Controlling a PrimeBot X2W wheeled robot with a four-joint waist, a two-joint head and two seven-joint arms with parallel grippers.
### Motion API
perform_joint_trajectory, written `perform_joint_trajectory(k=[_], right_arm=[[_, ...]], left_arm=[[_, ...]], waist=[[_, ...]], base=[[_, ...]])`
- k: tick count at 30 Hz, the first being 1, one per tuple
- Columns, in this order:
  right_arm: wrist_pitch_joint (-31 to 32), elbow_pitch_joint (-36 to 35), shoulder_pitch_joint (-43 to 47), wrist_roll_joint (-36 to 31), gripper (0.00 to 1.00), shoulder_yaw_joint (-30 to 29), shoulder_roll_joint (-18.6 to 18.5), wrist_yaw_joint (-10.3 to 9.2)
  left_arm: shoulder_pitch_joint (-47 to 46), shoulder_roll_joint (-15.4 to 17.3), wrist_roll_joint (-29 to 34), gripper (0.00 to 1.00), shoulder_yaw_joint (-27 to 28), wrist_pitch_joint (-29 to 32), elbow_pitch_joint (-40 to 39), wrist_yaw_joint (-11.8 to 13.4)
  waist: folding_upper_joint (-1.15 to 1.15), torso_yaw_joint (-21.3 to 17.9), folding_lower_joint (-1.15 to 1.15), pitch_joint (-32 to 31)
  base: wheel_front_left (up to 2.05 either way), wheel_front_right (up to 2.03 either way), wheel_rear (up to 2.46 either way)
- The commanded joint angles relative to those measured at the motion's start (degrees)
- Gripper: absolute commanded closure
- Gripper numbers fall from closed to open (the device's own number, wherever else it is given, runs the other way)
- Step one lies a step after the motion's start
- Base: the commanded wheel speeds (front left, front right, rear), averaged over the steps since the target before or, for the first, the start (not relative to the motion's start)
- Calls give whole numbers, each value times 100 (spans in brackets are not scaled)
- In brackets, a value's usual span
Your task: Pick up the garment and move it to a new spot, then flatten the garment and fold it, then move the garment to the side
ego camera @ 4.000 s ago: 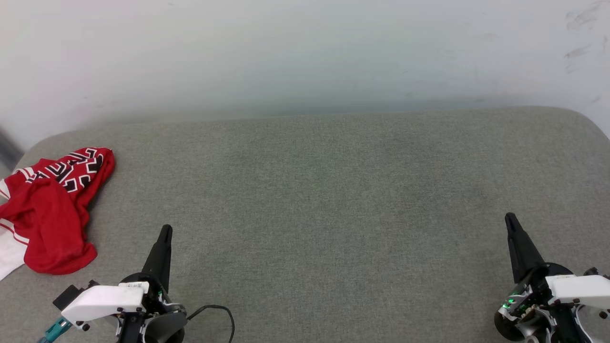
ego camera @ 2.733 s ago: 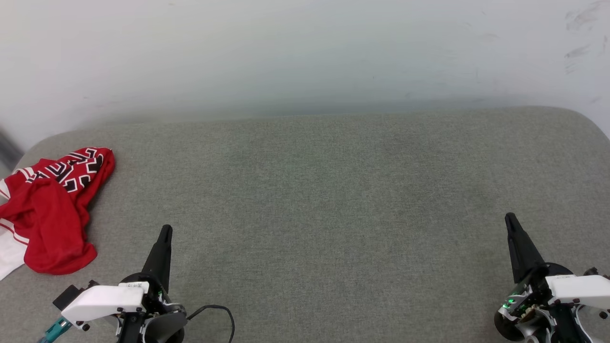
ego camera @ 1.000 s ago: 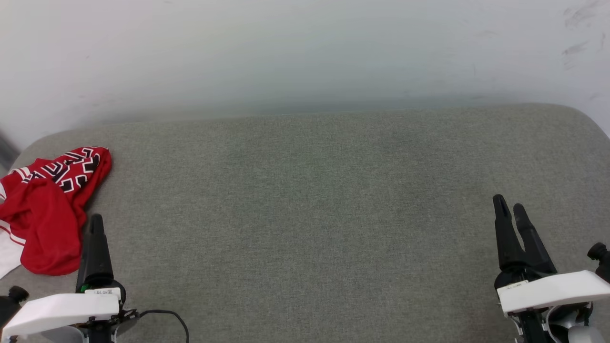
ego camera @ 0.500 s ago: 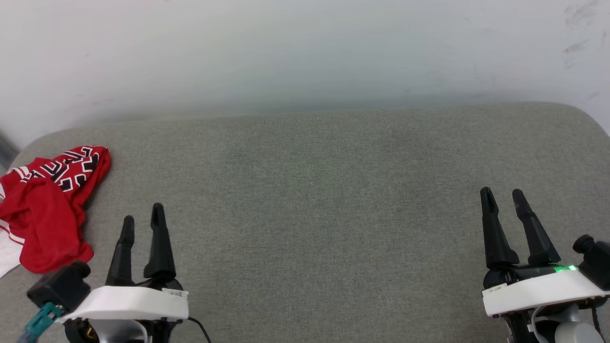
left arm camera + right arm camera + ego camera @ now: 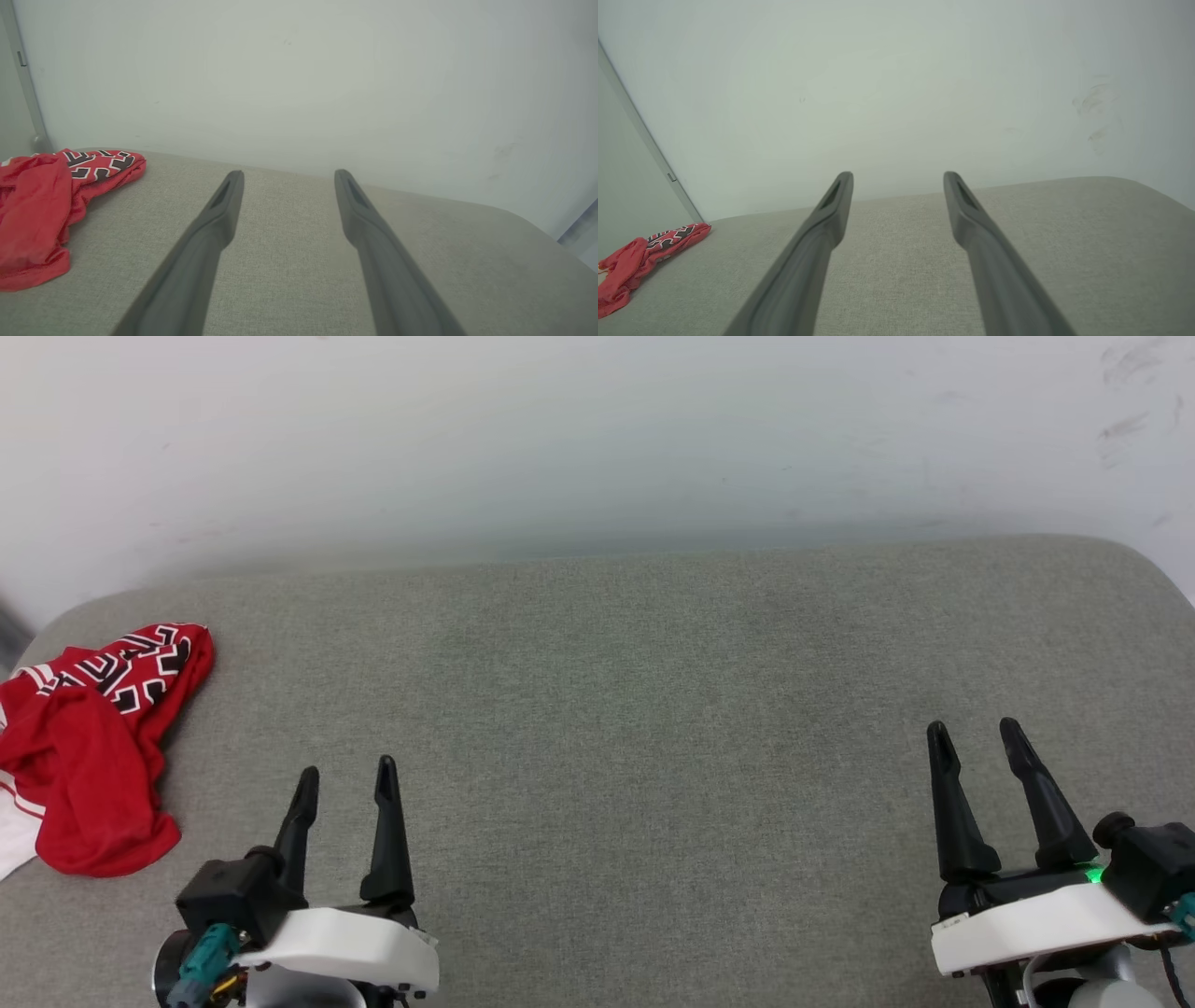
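From my head: the garment [image 5: 89, 756] lies crumpled at the left edge of the grey cushion [image 5: 635, 709], untouched. My left gripper [image 5: 345, 779] and right gripper [image 5: 971, 733] hover, fingers spread, empty — ready to reach. Left wrist: the garment sits near, off to the left. Right wrist: it lies well apart — so I judge the pickup suits my left arm.

- You see a big grey cloth-covered surface [image 5: 653, 709] with round corners.
- Behind it you see a plain white wall [image 5: 560, 439] with dark smudges [image 5: 1125, 425] on its right side.
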Motion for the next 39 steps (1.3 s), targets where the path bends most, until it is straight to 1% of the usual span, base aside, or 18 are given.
perform_joint_trajectory(k=[1,5,9,14,20,22,27,33,36,39], right_arm=[[-73,-32,8,-216,0,-11,5,0],[-125,41,65,-507,0,-30,5,0],[-178,73,78,-784,0,-24,6,0],[-246,52,102,-1102,0,11,7,0],[-323,3,130,-1332,0,52,7,0],[-345,25,150,-1235,0,43,7,0],[-409,74,179,-972,0,-40,8,-1],[-471,111,227,-768,0,-36,9,0],[-514,136,247,-700,0,-42,9,-1],[-541,170,268,-721,0,-58,9,-1]], left_arm=[[-5,103,121,0,-161,-49,18,116],[-12,217,204,0,-381,-107,169,286],[-10,302,348,0,-534,-165,235,365],[0,326,452,0,-681,-227,190,240],[61,195,614,0,-551,-305,92,80],[108,124,647,0,-478,-327,48,-21],[237,-143,676,0,-121,-382,14,-412],[379,-432,926,0,290,-458,87,-1020],[425,-539,1087,0,442,-484,112,-1246],[461,-611,1265,0,544,-521,172,-1409]], waist=[[0,2,0,-6],[0,4,0,-13],[0,4,0,-12],[0,-1,0,-6],[0,0,0,3],[0,-1,0,4],[0,-3,0,0],[0,-15,0,-5],[0,-21,0,-4],[0,-28,0,3]], base=[[0,0,0],[0,0,0],[0,0,0],[0,0,0],[0,0,0],[0,0,0],[0,0,0],[0,0,0],[0,0,0],[0,0,0]])
